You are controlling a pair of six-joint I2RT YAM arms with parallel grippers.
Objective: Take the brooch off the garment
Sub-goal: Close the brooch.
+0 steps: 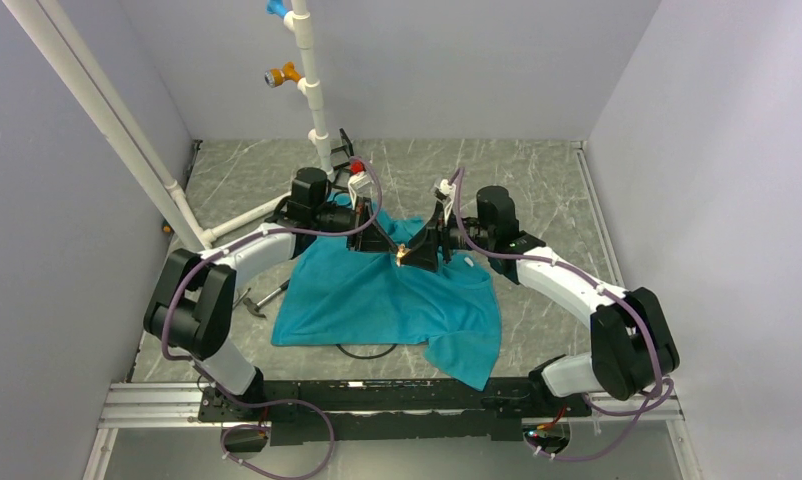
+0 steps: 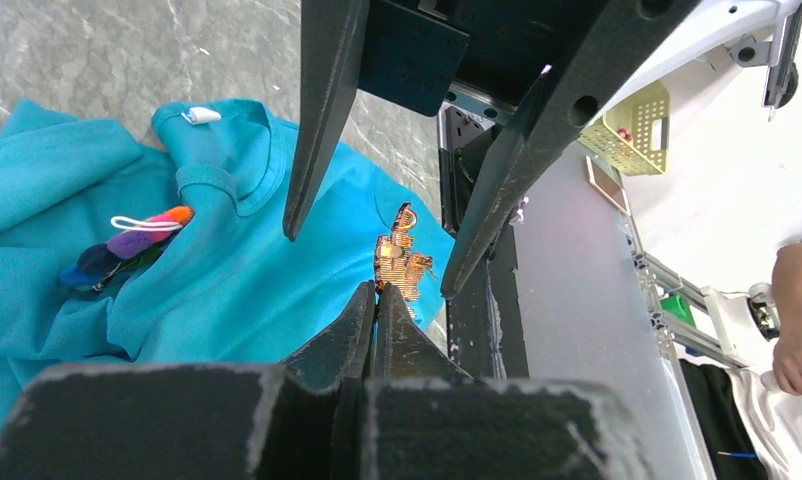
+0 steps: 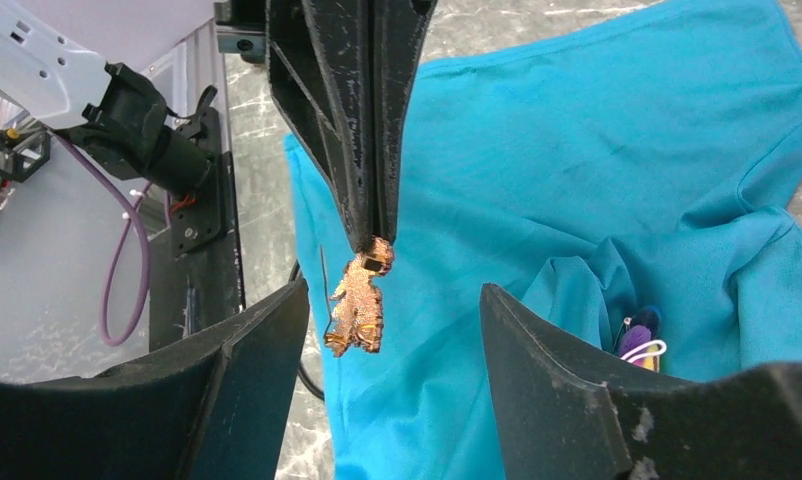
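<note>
The teal garment [image 1: 377,300] lies spread on the table, and also shows in the left wrist view [image 2: 237,280] and the right wrist view [image 3: 577,150]. A purple, blue and orange thing with a white loop sits in a fold of the garment; the right wrist view shows it [image 3: 637,335] partly hidden behind a finger. My left gripper [image 1: 392,250] [image 2: 377,292] is shut on the brooch, a small glittery orange-gold piece [image 2: 399,262] [image 3: 357,310], held above the cloth. My right gripper [image 1: 420,255] [image 3: 392,300] is open, its fingers on either side of that piece.
A white label [image 2: 201,115] sits at the garment's collar. A white pipe frame [image 1: 317,90] with blue and orange fittings stands at the back. A metal tool [image 1: 257,300] lies left of the garment. A black cable loop [image 1: 367,350] pokes out under its near edge.
</note>
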